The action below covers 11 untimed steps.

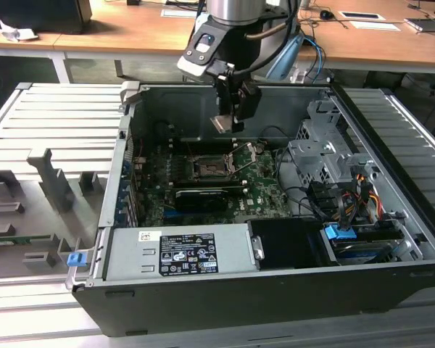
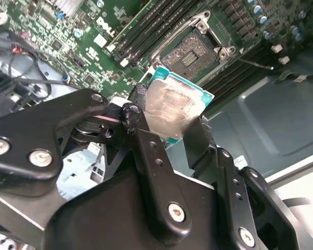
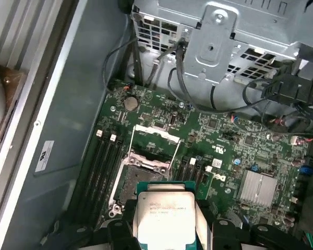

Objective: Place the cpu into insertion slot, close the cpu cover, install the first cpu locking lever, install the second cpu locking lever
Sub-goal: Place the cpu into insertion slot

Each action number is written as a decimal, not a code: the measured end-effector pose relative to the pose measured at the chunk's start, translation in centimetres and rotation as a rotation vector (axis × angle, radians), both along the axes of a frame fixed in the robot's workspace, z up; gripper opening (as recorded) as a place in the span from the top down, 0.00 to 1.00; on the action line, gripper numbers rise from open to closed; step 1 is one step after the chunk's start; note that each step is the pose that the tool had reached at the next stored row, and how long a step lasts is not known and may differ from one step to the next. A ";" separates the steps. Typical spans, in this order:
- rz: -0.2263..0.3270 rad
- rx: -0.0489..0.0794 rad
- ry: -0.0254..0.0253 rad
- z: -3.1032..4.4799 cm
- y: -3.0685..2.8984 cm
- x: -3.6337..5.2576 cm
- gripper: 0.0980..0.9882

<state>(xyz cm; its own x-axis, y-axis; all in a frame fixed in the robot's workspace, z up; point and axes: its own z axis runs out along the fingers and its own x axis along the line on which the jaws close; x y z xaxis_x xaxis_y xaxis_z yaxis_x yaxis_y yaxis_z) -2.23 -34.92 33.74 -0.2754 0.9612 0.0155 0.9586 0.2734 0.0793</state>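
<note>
Grey steel computer case [image 1: 225, 304], lid off, lying open-side up on a ribbed metal bench [image 1: 51, 130]. Power supply box [image 1: 177, 254], silver with a printed label, at six o'clock of the case interior in the exterior view. Green circuit board [image 1: 268, 196] on the case floor, centre. Perforated metal drive cage [image 1: 326, 156] at three o'clock of the board, with a bundle of coloured cables [image 1: 355, 196] just below it. Robot arm [image 1: 235, 14], entering from twelve o'clock, carries a black gripper [image 1: 230, 119] hanging above the board, its two fingers clamped on opposite edges of the chip. Socket [image 1: 210, 168], square, dark, silver-rimmed, sits at six o'clock of the gripper, its contact field exposed. Cover [image 3: 156, 130], a thin silvery frame, stands raised off the socket on its hinge edge. Chip [image 2: 172, 107], dull grey face with a teal border, is held tilted in the air, well apart from the socket.
</note>
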 end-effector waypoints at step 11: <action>-0.199 -0.001 -0.0001 -0.49 0.00 0.00 0.52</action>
<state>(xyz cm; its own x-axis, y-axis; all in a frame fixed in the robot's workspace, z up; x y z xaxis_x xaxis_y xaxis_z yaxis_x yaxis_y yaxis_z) -2.22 -34.92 33.25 -0.0800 0.9967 0.0146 0.9938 0.0786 0.0793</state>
